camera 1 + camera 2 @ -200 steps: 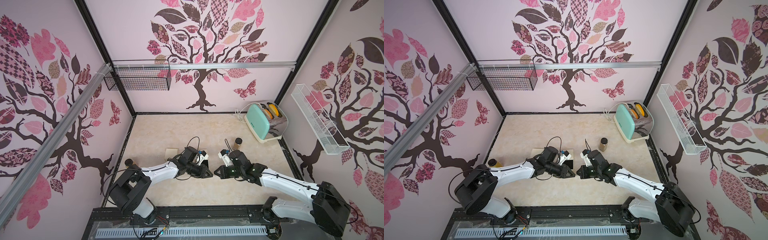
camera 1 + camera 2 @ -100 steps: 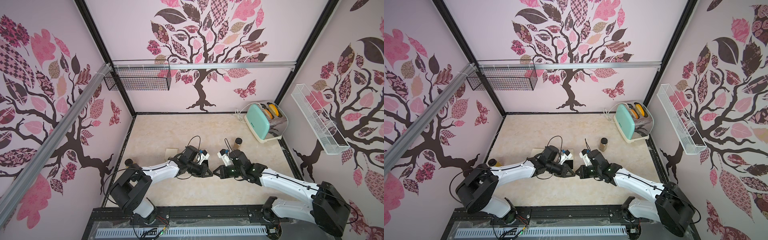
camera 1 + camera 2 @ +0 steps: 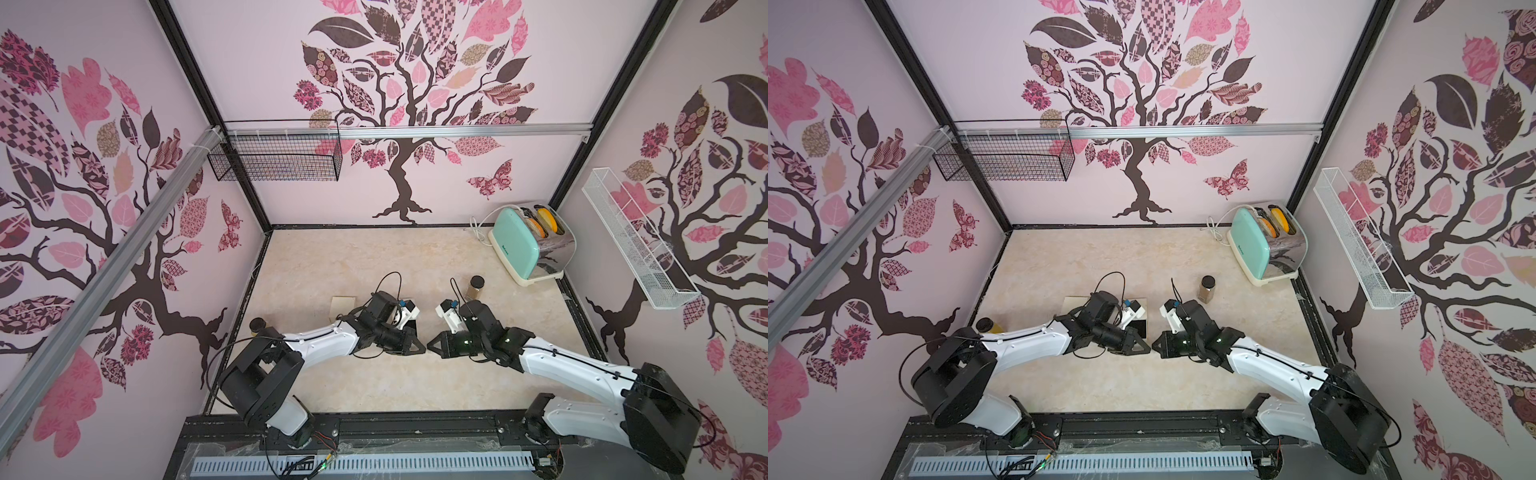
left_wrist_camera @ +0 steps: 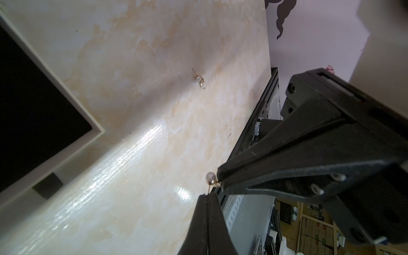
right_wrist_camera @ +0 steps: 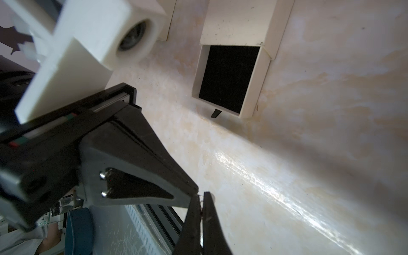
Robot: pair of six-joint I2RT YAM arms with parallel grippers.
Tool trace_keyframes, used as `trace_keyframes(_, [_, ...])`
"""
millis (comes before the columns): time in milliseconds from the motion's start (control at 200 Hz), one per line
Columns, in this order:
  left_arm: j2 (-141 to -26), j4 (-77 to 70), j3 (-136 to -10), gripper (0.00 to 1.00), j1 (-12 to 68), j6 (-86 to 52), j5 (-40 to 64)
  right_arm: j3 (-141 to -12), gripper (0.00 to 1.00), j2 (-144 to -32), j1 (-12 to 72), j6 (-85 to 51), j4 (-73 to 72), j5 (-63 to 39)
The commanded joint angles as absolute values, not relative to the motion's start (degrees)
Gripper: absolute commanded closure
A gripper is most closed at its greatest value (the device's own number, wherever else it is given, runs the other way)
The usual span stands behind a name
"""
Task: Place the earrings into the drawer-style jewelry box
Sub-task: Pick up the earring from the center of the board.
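Observation:
A small pearl earring (image 4: 209,177) hangs above the table between both grippers, which meet tip to tip in both top views. My left gripper (image 4: 207,194) is shut on its thin pin. My right gripper (image 5: 201,195) is shut on its other end, with the pearl (image 5: 212,195) peeking past the fingers. A second earring (image 4: 200,82), golden and glinting, lies loose on the table beyond them. The jewelry box (image 5: 242,19) stands a little behind the left gripper (image 3: 422,351), its black-lined drawer (image 5: 227,77) pulled open. The drawer's visible lining is bare.
A brown-filled jar (image 3: 475,287) stands behind the right arm, another jar (image 3: 257,324) by the left arm's base. A mint toaster (image 3: 528,245) sits in the back right corner. Wire baskets hang on the walls. The table's black front rail (image 4: 249,136) runs close below the grippers.
My left gripper's jaws have shut onto the earring's pin. The right gripper stayed shut on the earring, and both arms have barely moved.

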State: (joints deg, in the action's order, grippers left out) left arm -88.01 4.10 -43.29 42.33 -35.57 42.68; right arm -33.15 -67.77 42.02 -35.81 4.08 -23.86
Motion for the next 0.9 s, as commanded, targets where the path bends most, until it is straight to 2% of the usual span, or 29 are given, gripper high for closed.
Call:
trace_keyframes(0, [-87.95, 2.30, -43.35, 1.00, 42.50, -35.75, 42.80, -33.29, 0.98, -66.89, 42.10, -36.21, 3.16, -25.07])
trace_keyframes(65, [-87.89, 2.04, -43.08, 1.00, 42.45, -35.84, 42.72, -33.31, 0.91, -66.67, 42.10, -36.23, 3.24, -24.83])
trace_keyframes(205, [-88.02, 1.87, -42.84, 1.00, 42.45, -35.89, 42.36, -33.38, 0.87, -65.74, 42.10, -36.00, 3.84, -24.35])
trace_keyframes(290, [-88.04, 1.93, -42.76, 1.00, 42.46, -35.86, 41.90, -33.45, 0.75, -65.11, 42.10, -35.79, 4.45, -24.13])
trace_keyframes(570, [-87.57, 1.84, -42.20, 1.00, 42.45, -35.16, 40.67, -33.49, 0.69, -61.88, 40.95, -33.48, 8.09, -24.05])
trace_keyframes(650, [-86.39, 1.77, -42.02, 1.00, 42.52, -33.17, 41.33, -32.56, 0.69, -60.21, 38.04, -32.38, 7.21, -29.77])
trace_keyframes(780, [-82.78, -0.26, -40.25, 1.00, 41.91, -30.53, 43.03, -28.90, 0.68, -58.73, 30.31, -35.84, -0.74, -45.93])
trace_keyframes(895, [-79.78, -2.09, -38.99, 1.00, 41.35, -29.65, 44.91, -26.29, 0.69, -58.36, 25.73, -40.33, -7.94, -53.03])
